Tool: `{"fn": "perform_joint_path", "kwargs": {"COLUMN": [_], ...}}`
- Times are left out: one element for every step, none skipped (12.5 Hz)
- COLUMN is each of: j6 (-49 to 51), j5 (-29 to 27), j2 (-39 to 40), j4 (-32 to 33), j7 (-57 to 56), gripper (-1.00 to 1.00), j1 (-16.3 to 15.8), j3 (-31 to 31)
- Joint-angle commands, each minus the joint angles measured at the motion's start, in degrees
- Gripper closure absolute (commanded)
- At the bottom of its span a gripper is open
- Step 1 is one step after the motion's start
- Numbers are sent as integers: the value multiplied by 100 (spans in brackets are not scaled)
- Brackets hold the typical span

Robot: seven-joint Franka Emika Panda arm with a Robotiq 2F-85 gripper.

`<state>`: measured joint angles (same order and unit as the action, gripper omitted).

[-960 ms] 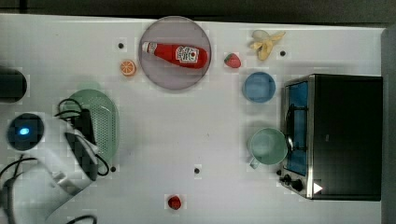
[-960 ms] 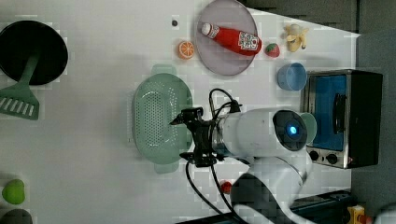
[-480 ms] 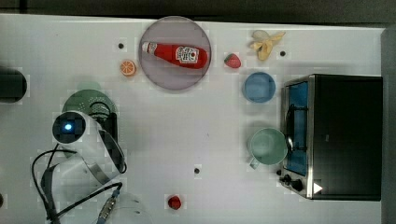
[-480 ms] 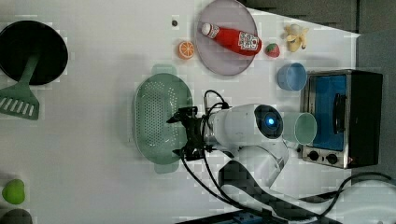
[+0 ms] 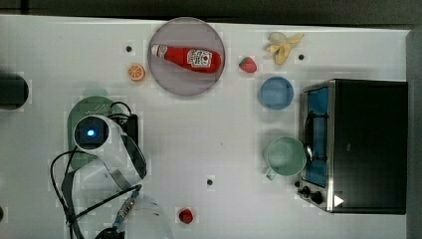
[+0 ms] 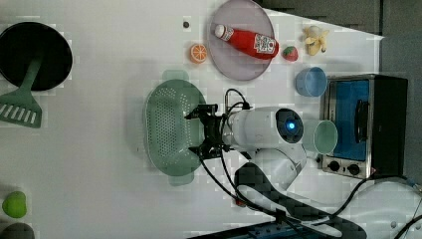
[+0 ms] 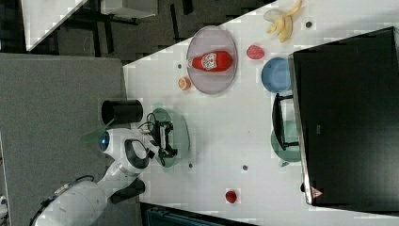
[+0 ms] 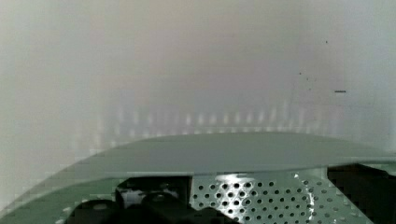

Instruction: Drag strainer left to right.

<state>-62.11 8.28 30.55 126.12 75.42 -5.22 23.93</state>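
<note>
Mint-green plastic strainer [image 6: 171, 128] lies at nine o'clock on the white table [image 5: 209, 139] in the top view. The gripper [image 6: 199, 130] straddles its rim, fingers spread. The ketchup bottle's [image 5: 186, 56] label is unreadable. Bare tabletop stretches toward three o'clock.

In the top view, the toaster oven [image 5: 363, 144] is set at the table's [image 5: 224, 139] right side. The mug [image 5: 284, 156] and bowl [image 5: 275, 92] are placed just left of it. The strainer [image 6: 171, 127] is found far to its left.
</note>
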Motion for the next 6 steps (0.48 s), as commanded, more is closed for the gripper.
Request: {"fn": "perform_joint_path", "kwargs": {"j6": [66, 51, 35, 35, 33, 34], "j5": [83, 83, 83, 85, 91, 91], "j2": [-160, -191, -259, -336, -420, -504], "j4": [59, 129, 206, 299, 389, 473], "j7": [286, 289, 280, 252, 143, -10], "gripper": [-100, -100, -100, -100, -100, -100], "j1": [-131, -118, -98, -80, -66, -54], "j3": [-218, -270, -349, -440, -536, -635]}}
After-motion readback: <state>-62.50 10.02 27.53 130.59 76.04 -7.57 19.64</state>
